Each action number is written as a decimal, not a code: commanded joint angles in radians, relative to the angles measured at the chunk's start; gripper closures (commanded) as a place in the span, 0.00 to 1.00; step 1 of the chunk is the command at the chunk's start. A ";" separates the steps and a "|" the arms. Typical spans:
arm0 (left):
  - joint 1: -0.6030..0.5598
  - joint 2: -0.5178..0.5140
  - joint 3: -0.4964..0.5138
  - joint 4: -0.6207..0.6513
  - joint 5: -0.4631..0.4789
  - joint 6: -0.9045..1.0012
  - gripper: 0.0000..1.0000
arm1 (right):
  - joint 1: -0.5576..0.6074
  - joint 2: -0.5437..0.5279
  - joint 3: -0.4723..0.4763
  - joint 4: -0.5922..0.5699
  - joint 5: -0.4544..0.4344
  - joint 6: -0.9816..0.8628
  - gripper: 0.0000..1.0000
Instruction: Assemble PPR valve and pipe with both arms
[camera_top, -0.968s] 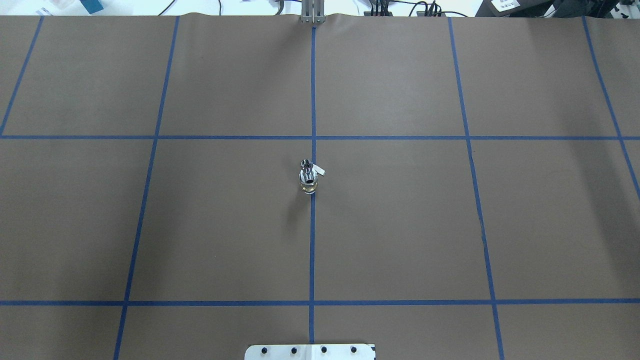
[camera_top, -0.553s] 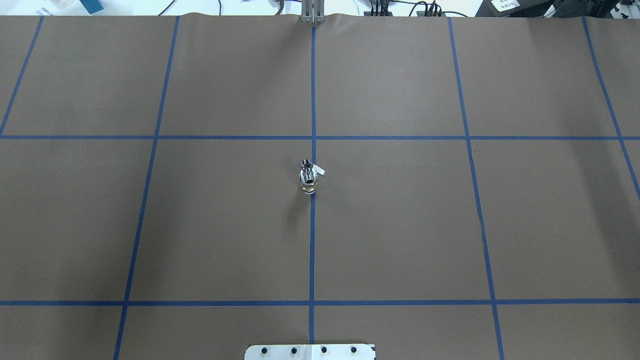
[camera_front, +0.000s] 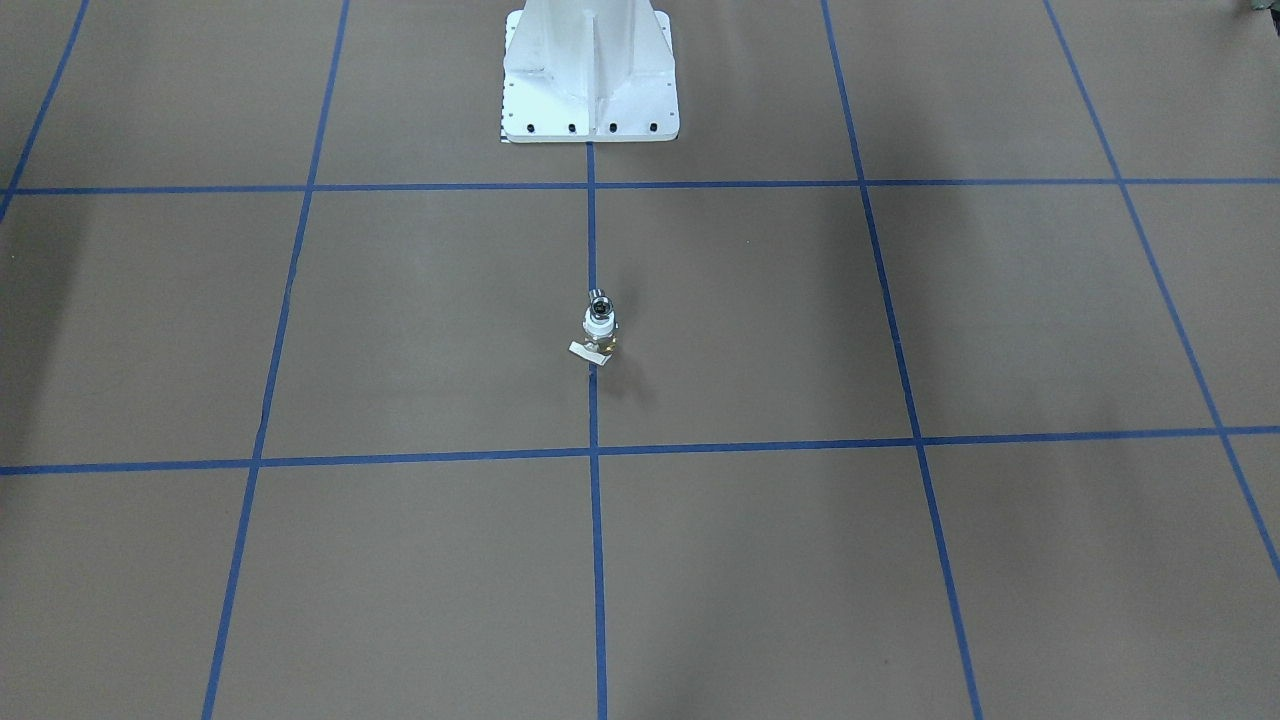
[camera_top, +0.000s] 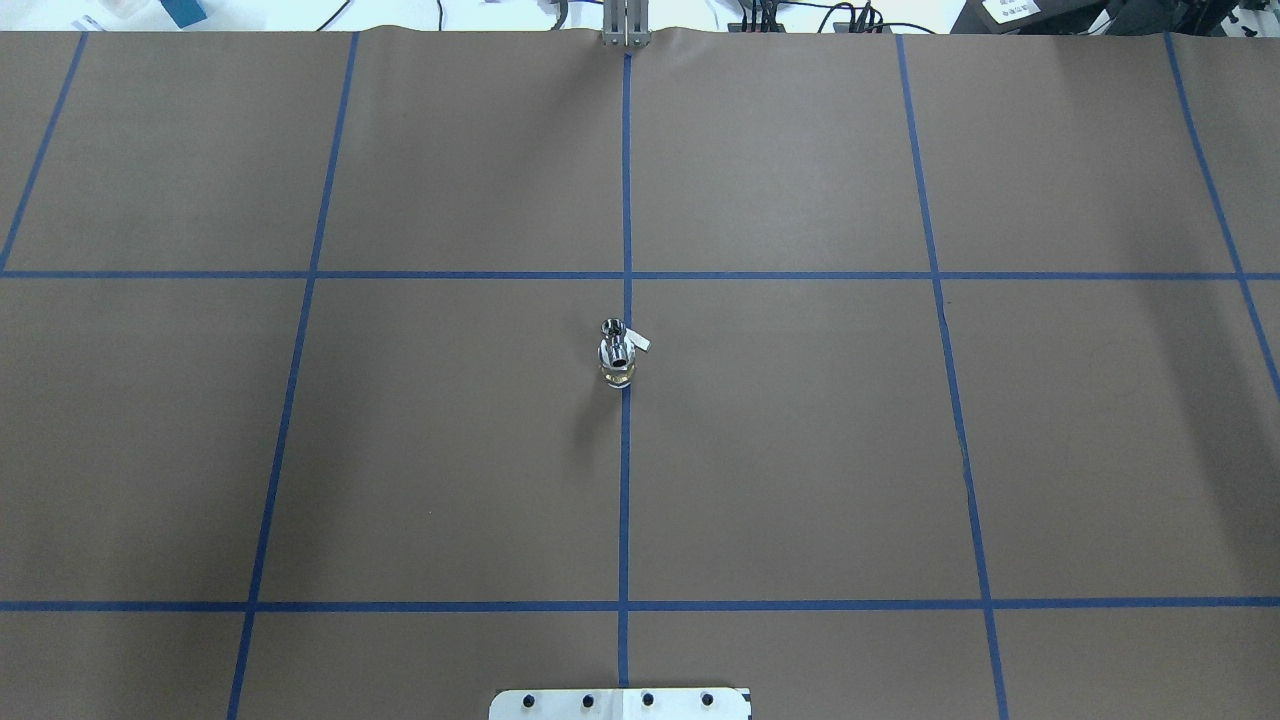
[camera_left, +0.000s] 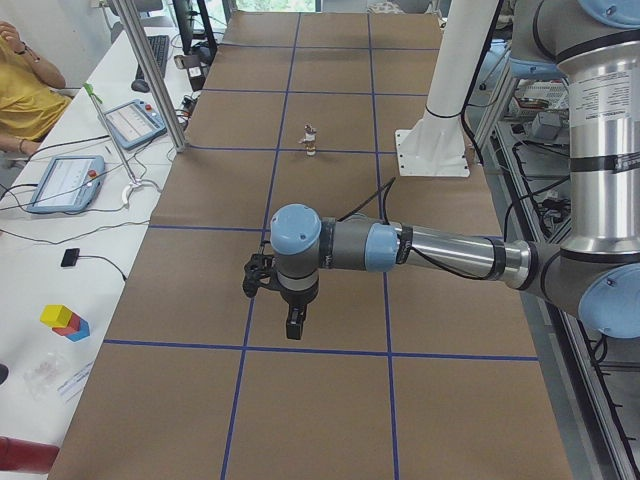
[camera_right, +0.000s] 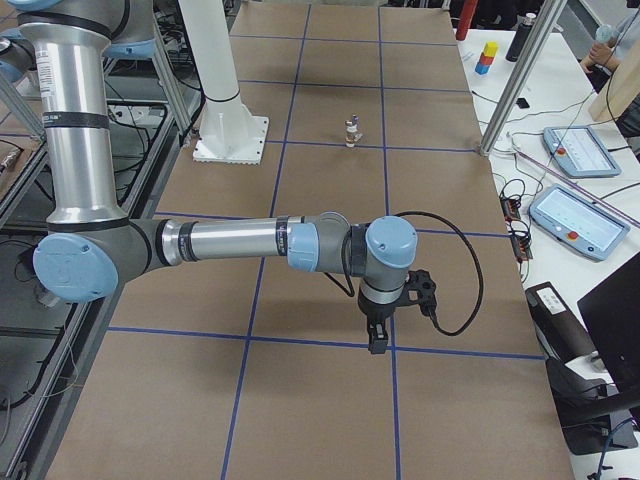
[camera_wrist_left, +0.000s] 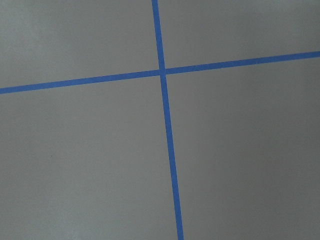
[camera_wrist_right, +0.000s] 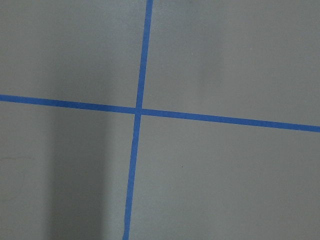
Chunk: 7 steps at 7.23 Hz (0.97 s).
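Note:
The PPR valve (camera_top: 617, 372) stands upright on the centre blue line of the brown table, with a white collar (camera_front: 601, 323), a brass body and a whitish tab (camera_front: 587, 351) at its base. The silver pipe (camera_front: 599, 302) rises from its top, dark hollow end up, and touches it. The pair also shows small in the side views (camera_left: 310, 140) (camera_right: 351, 132). My left gripper (camera_left: 293, 326) hangs over the table far from them, and so does my right gripper (camera_right: 378, 338). Both show only in side views, so I cannot tell if they are open. Both wrist views show bare table and tape.
The white pedestal (camera_front: 590, 70) stands at the robot's edge of the table. Blue tape lines (camera_top: 626, 480) grid the brown surface. Tablets (camera_left: 65, 183) (camera_right: 575, 218), cables and an aluminium post (camera_left: 150, 70) stand off the far edge, where an operator (camera_left: 25, 85) sits.

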 joint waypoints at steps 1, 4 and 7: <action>0.001 0.009 0.005 0.000 0.000 0.001 0.00 | 0.000 0.000 0.001 0.000 0.007 0.001 0.00; 0.001 0.017 0.002 0.000 0.001 0.001 0.00 | -0.001 -0.025 0.020 0.000 0.010 0.003 0.00; -0.001 0.035 0.010 0.000 0.001 0.001 0.00 | -0.001 -0.045 0.044 -0.002 0.012 0.005 0.00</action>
